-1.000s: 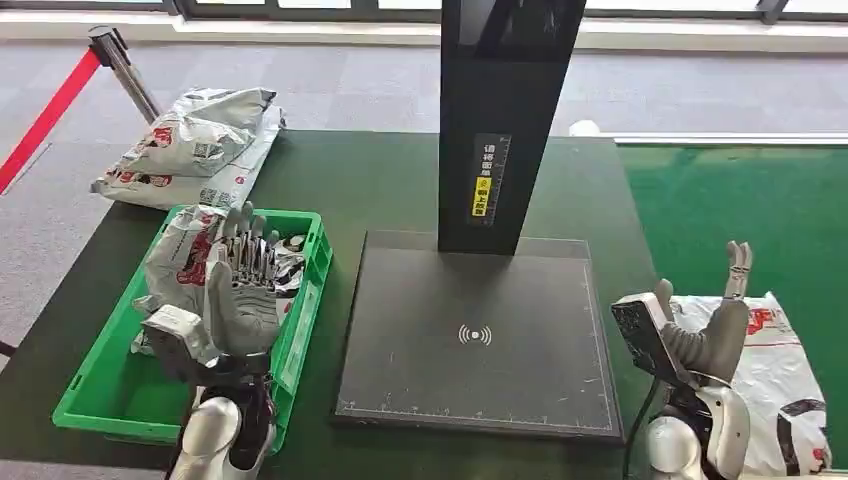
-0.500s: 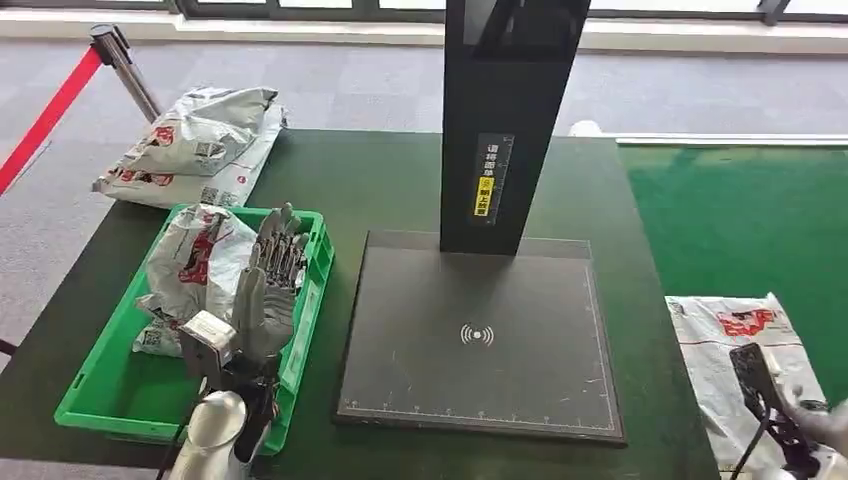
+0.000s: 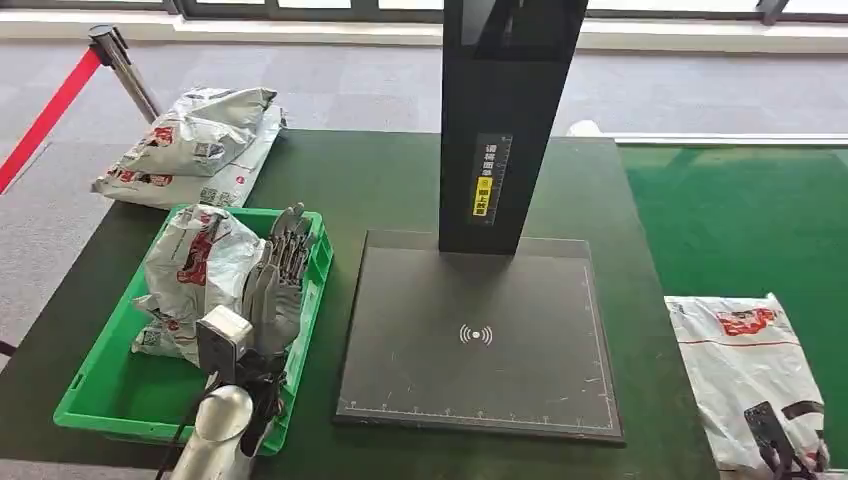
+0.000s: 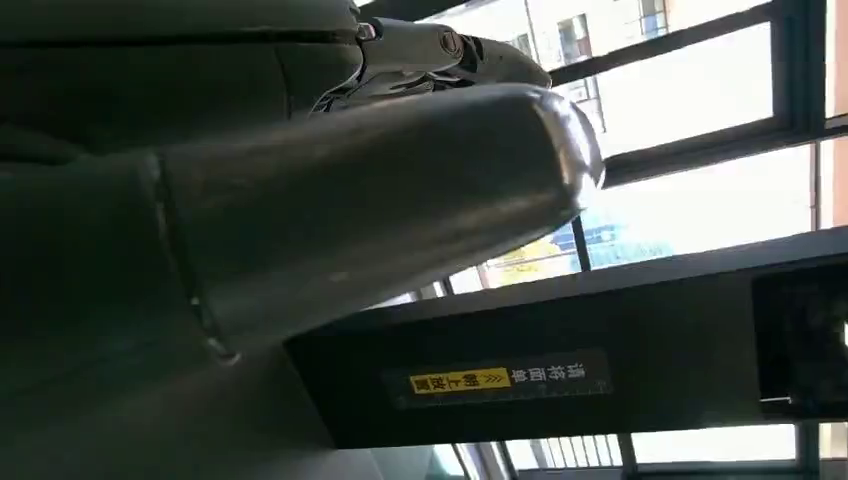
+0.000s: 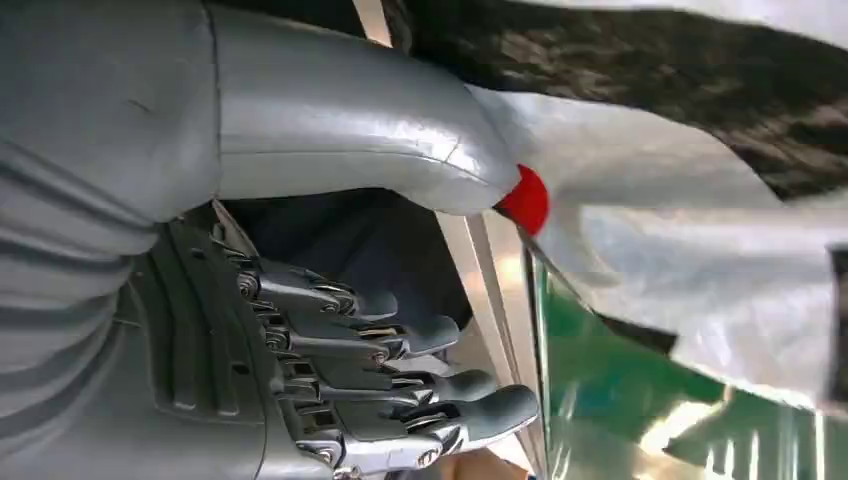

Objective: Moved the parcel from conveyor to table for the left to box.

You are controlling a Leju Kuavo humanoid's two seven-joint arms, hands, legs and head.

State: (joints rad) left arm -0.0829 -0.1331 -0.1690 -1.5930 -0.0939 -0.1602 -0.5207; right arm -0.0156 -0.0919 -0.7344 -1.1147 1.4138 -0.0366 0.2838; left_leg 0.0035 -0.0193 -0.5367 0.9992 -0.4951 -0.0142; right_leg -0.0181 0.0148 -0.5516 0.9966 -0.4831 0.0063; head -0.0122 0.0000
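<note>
A white parcel (image 3: pixel 745 365) with red and black print lies flat on the green conveyor (image 3: pixel 740 210) at the right. In the right wrist view my right hand (image 5: pixel 330 300) holds nothing, thumb and fingers apart, low beside the parcel (image 5: pixel 700 260). My left hand (image 3: pixel 277 282) stands upright over the right side of the green box (image 3: pixel 100 400), fingers straight and holding nothing. Its thumb (image 4: pixel 350 200) fills much of the left wrist view. The box holds a grey bagged parcel (image 3: pixel 195 265).
A black scanner post (image 3: pixel 505 120) rises from a dark base plate (image 3: pixel 475 335) in the middle of the dark green table (image 3: pixel 370 185). More bagged parcels (image 3: pixel 190 145) lie at the table's far left corner. A red barrier belt (image 3: pixel 45 120) runs at the left.
My right hand has dropped from beside the parcel down to the picture's lower edge, uncovering the parcel. My left hand has shifted slightly right over the box.
</note>
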